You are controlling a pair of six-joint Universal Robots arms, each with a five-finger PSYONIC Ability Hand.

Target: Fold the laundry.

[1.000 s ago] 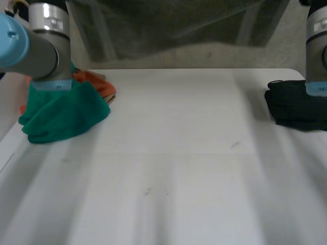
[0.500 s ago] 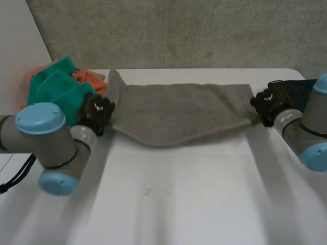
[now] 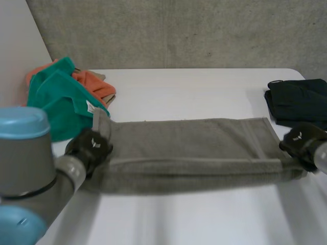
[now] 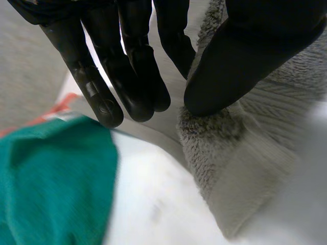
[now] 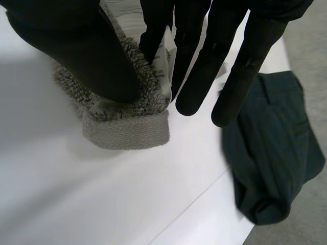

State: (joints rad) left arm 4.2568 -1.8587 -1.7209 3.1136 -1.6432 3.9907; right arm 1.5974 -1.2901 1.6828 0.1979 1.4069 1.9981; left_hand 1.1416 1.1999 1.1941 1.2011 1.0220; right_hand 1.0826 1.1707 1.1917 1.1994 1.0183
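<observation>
A grey towel (image 3: pixel 189 153) lies stretched across the white table (image 3: pixel 194 219), folded lengthwise into a long band. My left hand (image 3: pixel 89 148) is at the towel's left end, my right hand (image 3: pixel 301 143) at its right end. In the left wrist view the thumb (image 4: pixel 245 56) presses the towel's edge (image 4: pixel 240 148) against the fingers. In the right wrist view the thumb (image 5: pixel 76 46) pinches the towel's corner (image 5: pixel 127 127) against the fingers, with a white label between them. Both hands are shut on the towel.
A pile of teal cloth (image 3: pixel 59 102) and orange cloth (image 3: pixel 97 84) lies at the table's far left, close to my left hand; the teal cloth (image 4: pixel 51 189) lies beside its fingertips. A folded black garment (image 3: pixel 299 99) lies at the far right edge (image 5: pixel 271 163).
The towel was held up high a second ago. Both hands have since brought it down and toward the table's near side, with its near edge still held up off the table.
</observation>
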